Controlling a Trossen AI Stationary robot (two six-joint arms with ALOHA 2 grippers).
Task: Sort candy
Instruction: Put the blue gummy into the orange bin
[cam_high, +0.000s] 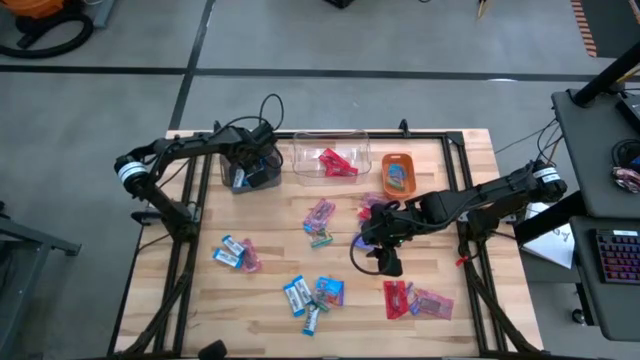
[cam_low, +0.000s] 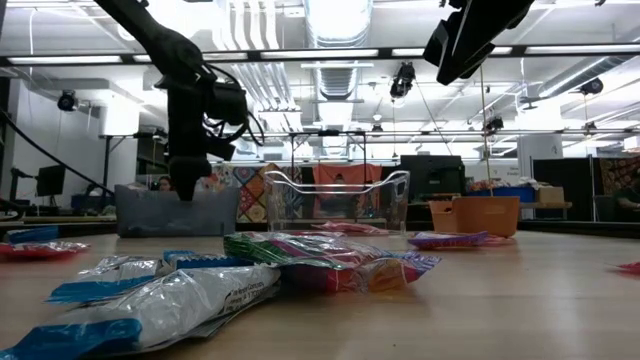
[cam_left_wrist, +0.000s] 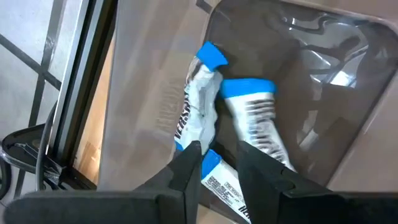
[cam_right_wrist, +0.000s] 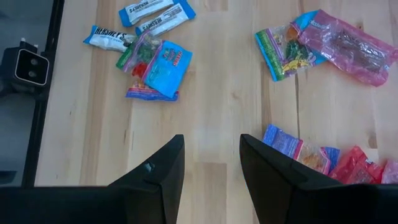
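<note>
High view showed my left gripper (cam_high: 250, 165) over the brown bin (cam_high: 262, 178) at the table's (cam_high: 270, 262) far left corner, fingers parted just above blue-and-white candy (cam_left_wrist: 200, 111) lying inside; my right gripper (cam_high: 383, 250), open and empty, hung mid-table, nearer the loose sweets.

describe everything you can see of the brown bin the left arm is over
The brown bin is a small translucent, smoky plastic tub with rounded corners, standing upright at the table's far left, left of the clear bin and apart from it. Inside lie blue-and-white wrapped candies, overlapping on its floor. The left end effector hangs just above them, fingers parted, holding nothing.
</note>
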